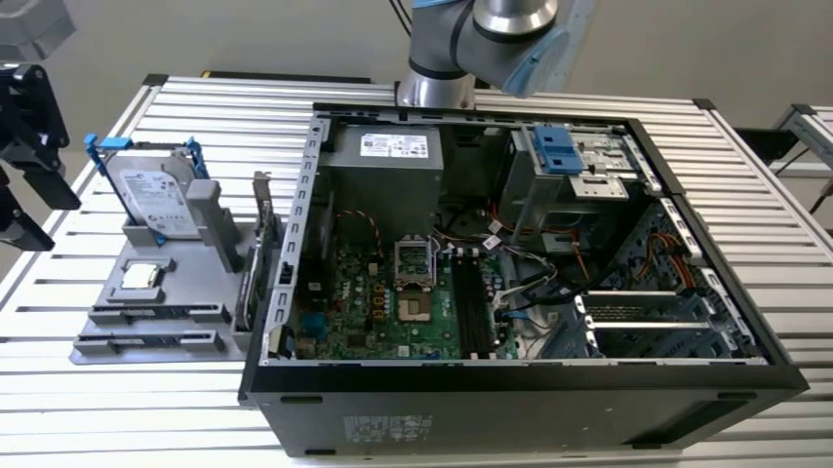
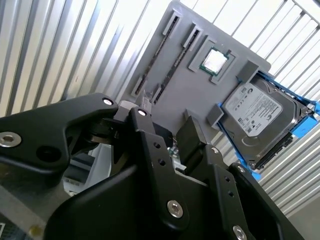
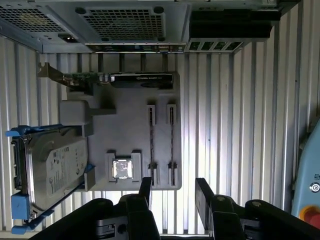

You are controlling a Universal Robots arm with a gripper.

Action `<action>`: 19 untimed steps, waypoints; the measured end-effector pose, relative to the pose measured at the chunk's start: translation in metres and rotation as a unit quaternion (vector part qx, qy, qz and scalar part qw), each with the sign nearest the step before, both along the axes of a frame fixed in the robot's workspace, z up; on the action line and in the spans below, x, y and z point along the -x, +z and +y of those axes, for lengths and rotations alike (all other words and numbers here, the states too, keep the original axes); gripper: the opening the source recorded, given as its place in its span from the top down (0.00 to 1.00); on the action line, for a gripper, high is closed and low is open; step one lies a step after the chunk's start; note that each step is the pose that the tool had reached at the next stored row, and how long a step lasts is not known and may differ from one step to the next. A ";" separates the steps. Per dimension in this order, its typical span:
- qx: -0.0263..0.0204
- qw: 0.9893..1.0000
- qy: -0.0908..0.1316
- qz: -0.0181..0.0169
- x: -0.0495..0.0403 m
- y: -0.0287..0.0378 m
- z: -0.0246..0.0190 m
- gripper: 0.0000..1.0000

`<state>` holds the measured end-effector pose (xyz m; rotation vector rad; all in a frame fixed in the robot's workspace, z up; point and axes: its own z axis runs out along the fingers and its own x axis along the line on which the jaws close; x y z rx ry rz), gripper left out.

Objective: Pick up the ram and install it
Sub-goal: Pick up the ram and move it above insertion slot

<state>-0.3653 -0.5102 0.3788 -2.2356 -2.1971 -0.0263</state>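
- Ram (image 3: 171, 145) stands on edge in a narrow slot of the grey holder (image 3: 130, 125) on the bench (image 3: 240, 125). A twin slot lies just beside it, the square processor chip (image 3: 122, 169) is near, and the open computer case (image 1: 521, 385) sits beside the holder.
- Gripper (image 3: 174, 192) hovers over one end of the holder with its jaws spread and empty, apart from the stick.
- Step in hand, as I judge it, is the approach for the pick-up. The install has not begun, since the stick is nowhere near the long motherboard slots (image 1: 475, 312).
- A grasp here would call for the jaws to straddle the thin upper edge squarely, clear of the slot walls.
- Seen edge-on, it reads as a long, thin dark strip; its colour and chips cannot be made out.
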 end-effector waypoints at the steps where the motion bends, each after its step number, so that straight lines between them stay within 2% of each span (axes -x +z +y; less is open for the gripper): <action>1: 0.000 1.000 0.000 0.000 0.0000 -0.0010 0.0000 0.00; 7: 0.000 1.000 0.000 0.000 0.0000 -0.0067 0.0006 0.00; 19: 0.000 1.000 0.000 0.000 -0.0010 -0.0138 0.0010 0.00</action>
